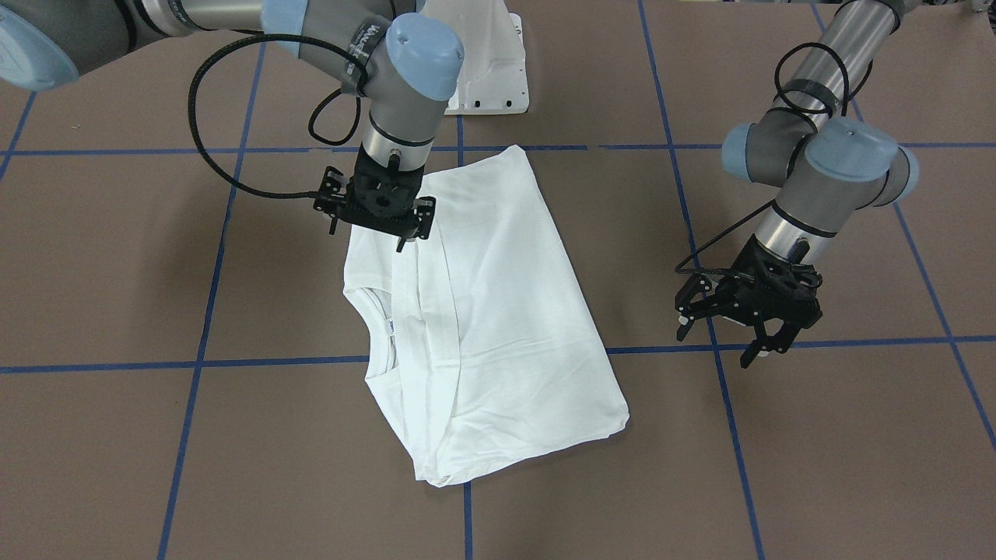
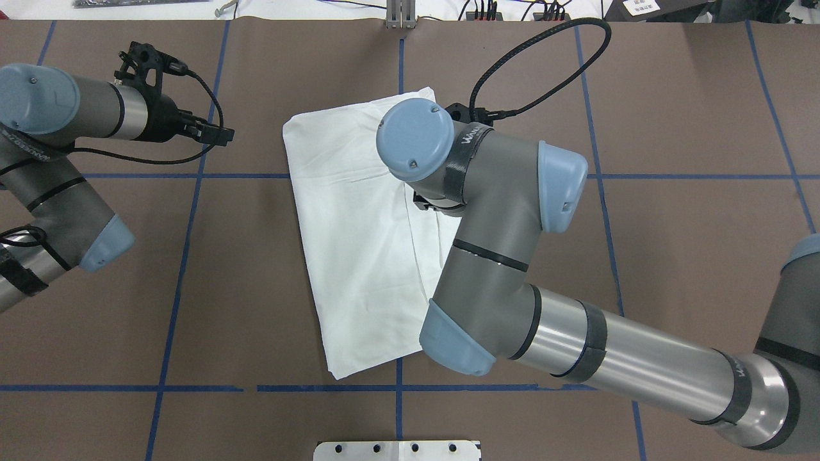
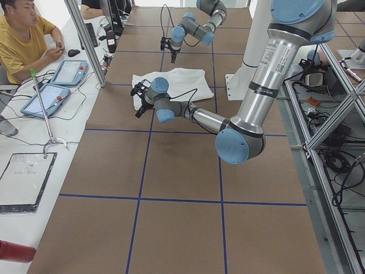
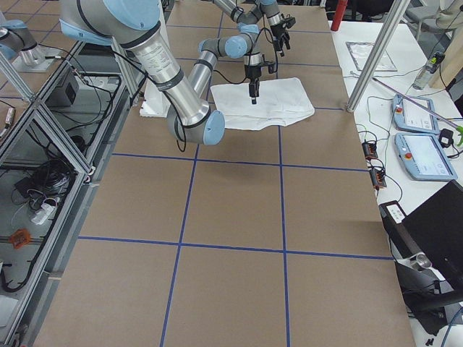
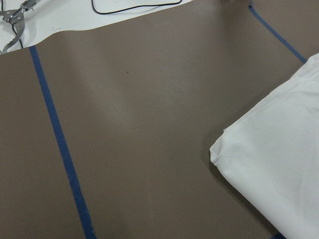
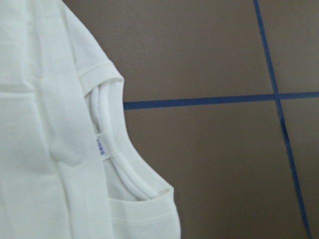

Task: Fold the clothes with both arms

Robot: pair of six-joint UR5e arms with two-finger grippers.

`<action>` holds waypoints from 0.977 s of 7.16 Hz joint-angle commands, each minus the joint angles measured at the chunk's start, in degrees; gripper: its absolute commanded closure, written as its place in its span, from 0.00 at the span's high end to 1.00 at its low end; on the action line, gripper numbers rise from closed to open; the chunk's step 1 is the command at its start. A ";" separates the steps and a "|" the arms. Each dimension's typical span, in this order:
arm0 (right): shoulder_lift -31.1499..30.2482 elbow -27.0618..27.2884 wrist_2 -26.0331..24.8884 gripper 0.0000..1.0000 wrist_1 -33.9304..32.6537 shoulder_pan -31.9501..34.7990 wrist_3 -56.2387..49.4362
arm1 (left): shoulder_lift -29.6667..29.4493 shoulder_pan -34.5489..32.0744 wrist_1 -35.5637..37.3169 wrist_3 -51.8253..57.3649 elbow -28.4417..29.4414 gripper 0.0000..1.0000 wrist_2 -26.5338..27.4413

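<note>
Right-arm fingers (image 1: 406,237) are hovering released over the folded T-shirt (image 1: 506,311) edge, probably lining up a pinch; left-arm fingers (image 1: 756,350) are hanging spread, empty, well clear. T-shirt is lying flat on the worktop (image 1: 778,467).

White T-shirt (image 6: 45,124) at left, ribbed neck (image 6: 117,162) with small label (image 6: 102,148), brown table (image 6: 199,50), crossing blue tape lines (image 6: 199,101)

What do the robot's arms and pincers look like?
The left arm and right arm are silver-and-grey tubes with round light-blue caps, black bands and looping black cables. The left pincer and right pincer are black, bony claws with thin fingers.
</note>
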 commanded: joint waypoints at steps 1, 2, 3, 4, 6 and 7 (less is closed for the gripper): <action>3.42 -7.46 -1.44 0.99 5.17 -4.31 2.57 | 0.00 0.05 0.02 0.00 0.00 1.00 0.00; 4.74 -10.72 -2.76 0.97 5.10 -5.72 1.70 | 0.00 0.05 0.02 0.00 0.00 1.00 0.00; 4.67 -11.28 -2.77 0.85 4.75 -6.60 -1.10 | 0.00 0.05 0.02 0.00 0.00 1.00 0.00; 4.49 -11.98 -2.77 0.76 4.66 -7.48 -4.69 | 0.00 0.05 0.02 0.00 0.00 1.00 0.00; 4.05 -12.07 -2.86 0.66 4.05 -9.15 -8.93 | -0.09 0.14 0.02 0.00 0.00 1.00 0.00; 4.14 -12.16 -2.86 0.65 3.17 -9.94 -9.47 | 0.00 0.14 -0.07 0.00 0.00 1.00 0.00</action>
